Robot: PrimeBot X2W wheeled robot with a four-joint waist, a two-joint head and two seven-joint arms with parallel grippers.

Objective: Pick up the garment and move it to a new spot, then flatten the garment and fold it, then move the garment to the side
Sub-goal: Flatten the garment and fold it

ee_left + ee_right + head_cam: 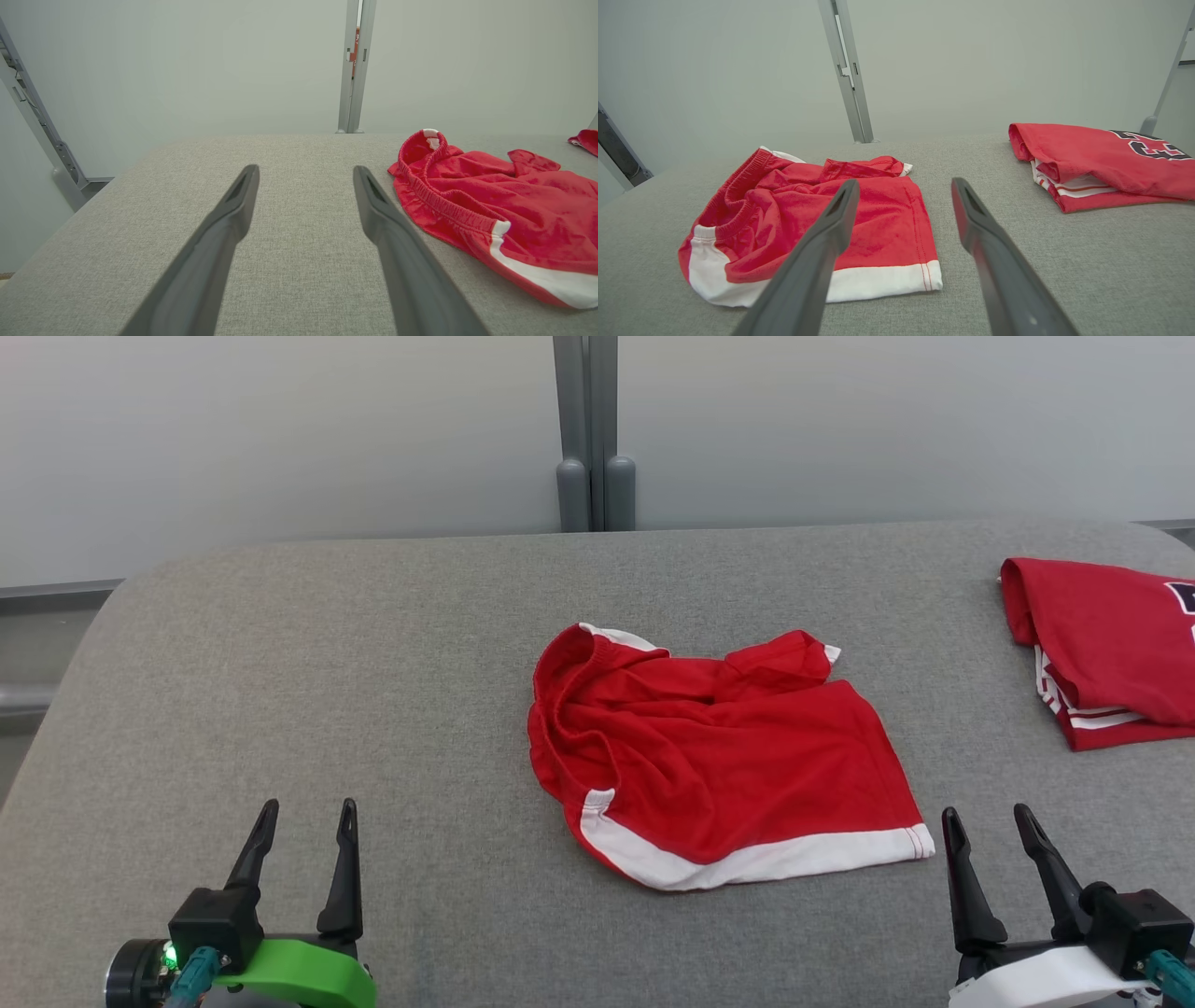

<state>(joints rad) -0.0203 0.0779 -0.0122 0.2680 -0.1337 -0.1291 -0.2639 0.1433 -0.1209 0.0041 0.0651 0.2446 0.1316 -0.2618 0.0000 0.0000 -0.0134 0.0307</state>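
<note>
Lying crumpled at the middle of the head view, the red garment (719, 756) is held by neither gripper.
The left gripper (309, 807) is seen at the lower left and the right gripper (986, 812) at the lower right, each with its fingers spread wide and empty, over the grey padded table (373, 663). A folded red shirt (1102, 644) is laid at the right edge, well apart from the garment.

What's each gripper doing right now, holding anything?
Left gripper: open, empty, left of the red shorts.
Right gripper: open, empty, by the shorts' white-hemmed corner.
</note>
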